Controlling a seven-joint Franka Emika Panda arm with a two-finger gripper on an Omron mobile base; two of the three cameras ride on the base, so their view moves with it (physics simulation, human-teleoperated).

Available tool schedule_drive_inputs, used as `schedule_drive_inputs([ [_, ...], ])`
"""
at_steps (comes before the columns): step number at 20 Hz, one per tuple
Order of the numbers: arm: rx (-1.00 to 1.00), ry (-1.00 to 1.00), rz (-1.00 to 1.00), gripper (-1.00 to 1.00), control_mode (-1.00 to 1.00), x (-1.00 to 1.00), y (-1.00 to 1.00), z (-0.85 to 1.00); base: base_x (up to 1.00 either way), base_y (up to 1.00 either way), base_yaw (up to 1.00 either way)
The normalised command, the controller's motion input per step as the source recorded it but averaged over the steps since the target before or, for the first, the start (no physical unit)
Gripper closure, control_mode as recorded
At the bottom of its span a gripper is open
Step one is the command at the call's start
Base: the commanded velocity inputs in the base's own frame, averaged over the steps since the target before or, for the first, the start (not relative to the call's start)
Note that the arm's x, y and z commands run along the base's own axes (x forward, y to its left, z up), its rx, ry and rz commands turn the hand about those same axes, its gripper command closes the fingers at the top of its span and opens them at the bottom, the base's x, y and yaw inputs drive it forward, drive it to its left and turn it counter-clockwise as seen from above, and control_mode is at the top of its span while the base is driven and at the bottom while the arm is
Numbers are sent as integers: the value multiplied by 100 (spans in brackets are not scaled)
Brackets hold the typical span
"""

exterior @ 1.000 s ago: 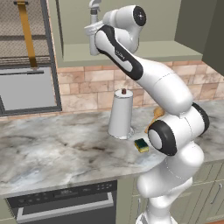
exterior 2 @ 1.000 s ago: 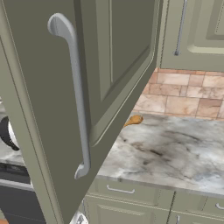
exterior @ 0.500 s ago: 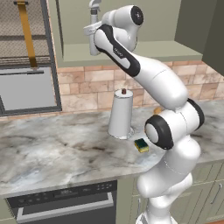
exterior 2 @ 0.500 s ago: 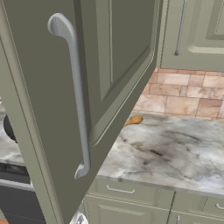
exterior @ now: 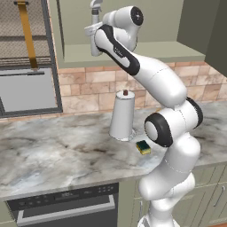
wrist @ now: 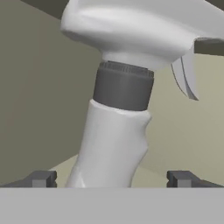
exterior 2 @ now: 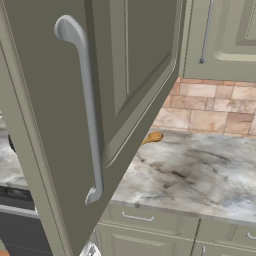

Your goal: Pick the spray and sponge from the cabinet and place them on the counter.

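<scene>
Spray [wrist: 114, 144] stands on the cabinet [exterior: 146, 48] shelf, between the gripper's [wrist: 111, 179] wide-apart fingers. Close squarely on its body below the collar, then lift straight. Sponge [exterior: 143, 147] lies on the counter [exterior: 53, 155] already.

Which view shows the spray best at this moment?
The hand view: the spray stands close up between the open fingertips, nozzle head and trigger clear. In the left base view its head pokes above the arm, inside the cabinet.

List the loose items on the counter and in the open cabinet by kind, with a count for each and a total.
Spray bottle: 1
Sponge: 1
Paper-towel roll: 1
Wooden spoon: 1
Total: 4
</scene>
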Motion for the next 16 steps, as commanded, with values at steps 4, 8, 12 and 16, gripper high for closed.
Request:
schedule_drive_inputs([
  [4, 0, 0, 0, -100, -100, 14, 5, -7, 0, 0, 0],
  [8, 0, 0, 0, -100, -100, 13, 13, -9, 0, 0, 0],
  [12, 0, 0, 0, -100, -100, 13, 10, -7, 0, 0, 0],
  [16, 0, 0, 0, 100, -100, 6, 0, -1, 0, 0, 0],
])
